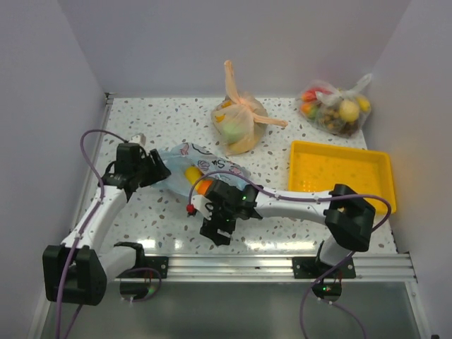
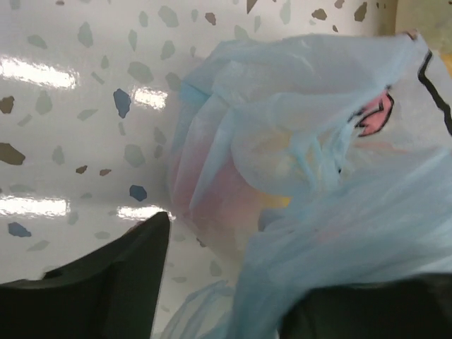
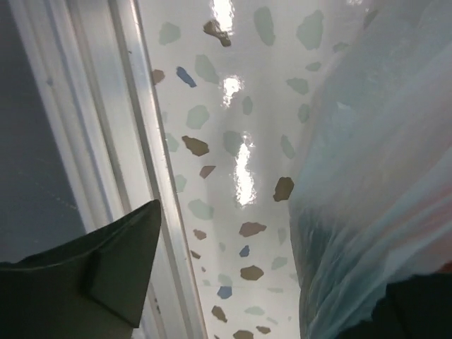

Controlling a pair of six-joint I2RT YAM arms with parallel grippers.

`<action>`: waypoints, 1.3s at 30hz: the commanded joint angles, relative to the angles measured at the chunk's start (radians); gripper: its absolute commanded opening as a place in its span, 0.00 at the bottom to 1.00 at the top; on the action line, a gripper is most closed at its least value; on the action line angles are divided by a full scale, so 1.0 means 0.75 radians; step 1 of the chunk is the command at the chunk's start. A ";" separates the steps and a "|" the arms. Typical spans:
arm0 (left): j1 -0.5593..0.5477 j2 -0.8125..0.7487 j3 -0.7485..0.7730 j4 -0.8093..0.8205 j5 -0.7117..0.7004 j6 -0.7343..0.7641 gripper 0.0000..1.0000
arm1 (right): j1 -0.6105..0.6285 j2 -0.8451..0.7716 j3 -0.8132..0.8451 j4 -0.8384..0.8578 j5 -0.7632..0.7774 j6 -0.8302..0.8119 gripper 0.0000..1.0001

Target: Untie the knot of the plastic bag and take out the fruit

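**A:** Bag point(image 1: 212, 168) lies on the table point(image 1: 162, 113) between both arms, fruit point(image 1: 203, 186) showing through. The knot?

**B:** Can't make it out. Left gripper point(image 2: 233, 282) is spread, film bunched between its fingers. Right gripper point(image 3: 282, 268) gapes too, film draped over one finger.

**A:** Risk?

**B:** Closing on loose film instead of the tie could tear it or pull the knot tighter.

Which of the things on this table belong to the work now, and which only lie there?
For the job: light blue plastic bag; the fruit inside it; the knot, not clearly visible here.

Lying about: orange bag; clear bag of fruit; yellow tray, though fruit might go there.
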 commanded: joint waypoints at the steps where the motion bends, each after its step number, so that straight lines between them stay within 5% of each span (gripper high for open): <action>1: 0.014 -0.169 0.026 0.013 0.031 0.064 0.68 | 0.008 -0.173 0.172 -0.076 -0.034 0.040 0.84; 5: 0.014 -0.273 0.114 -0.153 -0.069 0.119 0.88 | 0.006 -0.243 0.301 -0.119 0.005 0.056 0.94; 11: 0.012 -0.366 0.292 -0.394 -0.178 0.138 0.90 | 0.004 -0.237 0.510 -0.211 0.123 0.056 0.95; 19: 0.012 -0.392 0.507 -0.535 -0.143 0.146 0.93 | -0.055 -0.180 0.610 -0.187 0.651 0.042 0.95; 23: -0.004 -0.370 0.513 -0.474 0.096 0.140 0.92 | -0.198 -0.112 0.606 -0.144 0.635 0.033 0.95; 29: -0.313 -0.339 0.356 -0.258 0.113 0.103 0.88 | -0.301 -0.020 0.555 -0.105 0.466 0.033 0.96; 33: -0.395 -0.251 0.248 -0.131 0.168 0.158 0.83 | -0.313 0.027 0.535 -0.093 0.467 0.048 0.95; 39: -0.611 -0.164 0.080 -0.010 0.082 0.215 0.68 | -0.393 0.059 0.473 -0.015 0.418 0.105 0.70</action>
